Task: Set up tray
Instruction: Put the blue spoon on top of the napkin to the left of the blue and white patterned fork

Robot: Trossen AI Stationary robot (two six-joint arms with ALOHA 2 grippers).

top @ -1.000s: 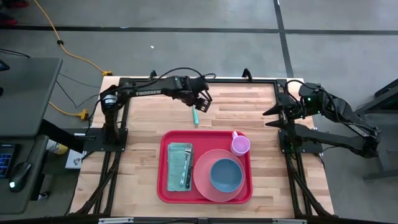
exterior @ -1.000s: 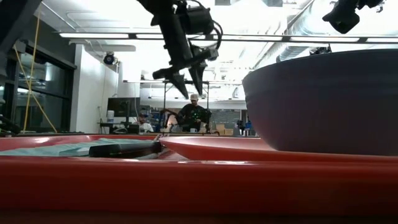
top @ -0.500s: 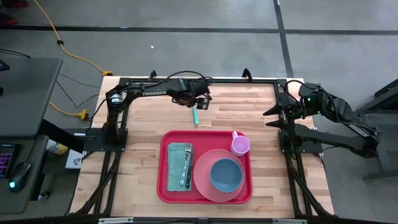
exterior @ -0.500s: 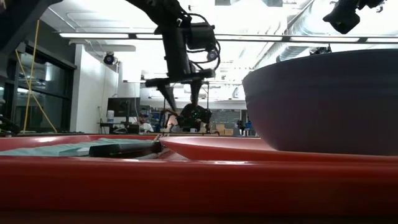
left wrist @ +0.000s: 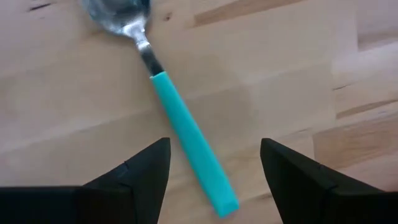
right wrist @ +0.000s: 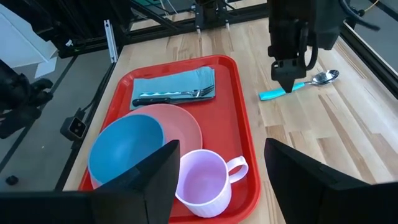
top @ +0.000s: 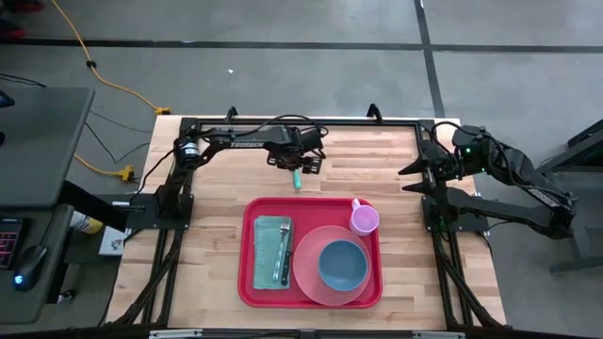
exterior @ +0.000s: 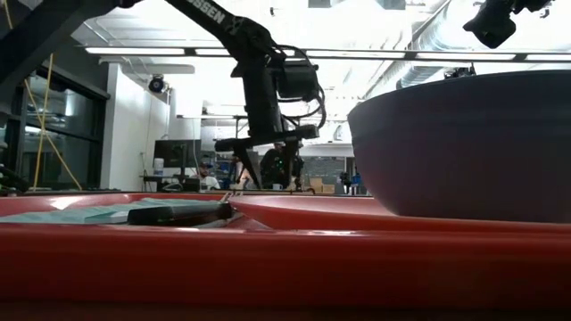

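Presently, item one: my left claw (top: 300,167), jaws spread wide and empty, hanging low over the spoon (top: 296,176) on the counter (top: 217,188). In my left wrist view the teal handle (left wrist: 193,143) runs between my two fingers (left wrist: 134,177), neither one touching it; the steel bowl (left wrist: 118,12) lies farther out on bare wood.

Item two: my right claw (top: 412,171), jaws apart and empty, parked at the counter's right edge, well apart from everything else.

Item three: open room. Bare wood lies left of the tray, right of it, and in the strip between the tray's far rim and the spoon. The black frame rails border the counter at the far side and both ends.

Item four: the tray (top: 249,282), large, red plastic, rectangular, rounded corners, raised rim, sitting at the counter's centre toward the near edge. On it:
- a teal napkin (top: 268,240) at the left, with a fork (top: 284,254) lying on it;
- a round pink plate (top: 306,268) carrying a blue bowl (top: 341,266);
- a lilac mug (top: 364,218) in the far right corner, upright, its handle pointing toward the far rim.

Item five: writing. White lettering shows on my left arm (exterior: 210,11), only partly legible, ending in "SSEN".
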